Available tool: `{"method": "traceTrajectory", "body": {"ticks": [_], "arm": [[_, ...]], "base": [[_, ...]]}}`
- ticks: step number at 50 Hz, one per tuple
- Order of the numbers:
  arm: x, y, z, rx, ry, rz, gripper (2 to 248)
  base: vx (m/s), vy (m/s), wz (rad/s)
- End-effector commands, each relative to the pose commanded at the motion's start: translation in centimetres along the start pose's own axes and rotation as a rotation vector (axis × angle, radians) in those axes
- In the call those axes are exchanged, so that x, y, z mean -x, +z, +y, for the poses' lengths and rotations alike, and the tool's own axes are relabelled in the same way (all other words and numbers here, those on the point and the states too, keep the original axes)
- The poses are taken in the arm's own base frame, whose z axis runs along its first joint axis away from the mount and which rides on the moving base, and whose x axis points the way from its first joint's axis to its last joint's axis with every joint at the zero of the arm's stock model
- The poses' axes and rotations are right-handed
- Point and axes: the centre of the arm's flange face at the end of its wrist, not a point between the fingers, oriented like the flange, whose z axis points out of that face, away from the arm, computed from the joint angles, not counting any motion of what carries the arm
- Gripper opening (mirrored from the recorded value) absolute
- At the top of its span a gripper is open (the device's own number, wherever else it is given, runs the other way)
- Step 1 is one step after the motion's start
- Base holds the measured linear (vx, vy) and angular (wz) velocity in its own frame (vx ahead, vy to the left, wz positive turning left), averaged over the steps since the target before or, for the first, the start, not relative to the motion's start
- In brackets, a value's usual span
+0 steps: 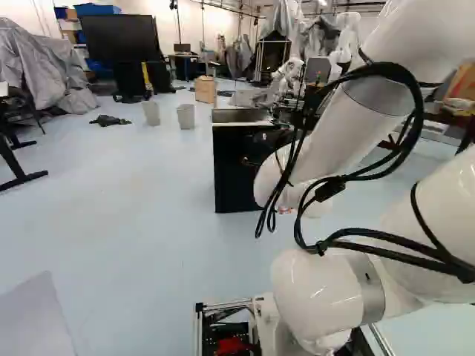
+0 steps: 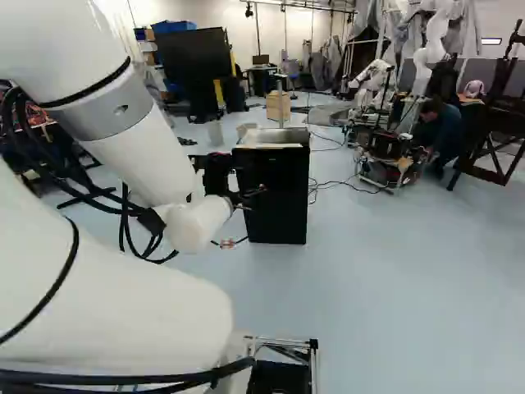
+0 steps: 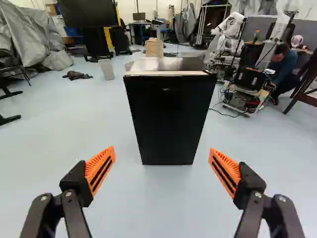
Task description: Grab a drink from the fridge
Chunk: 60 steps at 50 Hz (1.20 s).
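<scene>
My gripper (image 2: 246, 195) reaches toward the small black fridge (image 2: 283, 197) in the right base view; in the left base view the arm partly covers the fridge (image 1: 228, 174). Seen from the wrist, the gripper (image 3: 162, 159) stands wide open, orange pads apart and nothing between them. Straight ahead of it, beyond the fingertips, the fridge (image 3: 167, 116) stands upright on the floor with a shiny top. Its dark front looks closed, and no drink is visible.
Pale bins (image 1: 185, 116) and a wooden box (image 3: 154, 47) stand behind the fridge. Another robot (image 3: 230, 37) on a cart is beyond it to the right, near a dark wooden frame (image 2: 492, 123). Table legs (image 1: 18, 167) stand at the left of the left base view.
</scene>
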Motion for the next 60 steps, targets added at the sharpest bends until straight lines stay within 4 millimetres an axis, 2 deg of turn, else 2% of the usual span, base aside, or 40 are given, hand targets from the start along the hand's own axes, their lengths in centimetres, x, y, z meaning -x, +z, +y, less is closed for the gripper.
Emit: {"method": "traceTrajectory", "body": {"ticks": [33,60], "arm": [[0.0,0.0,0.0,0.0,0.0,0.0,247],[0.0,0.0,0.0,0.0,0.0,0.0,247]], "base": [[0.038,0.007,-0.012],[0.09,0.06,-0.022]]}}
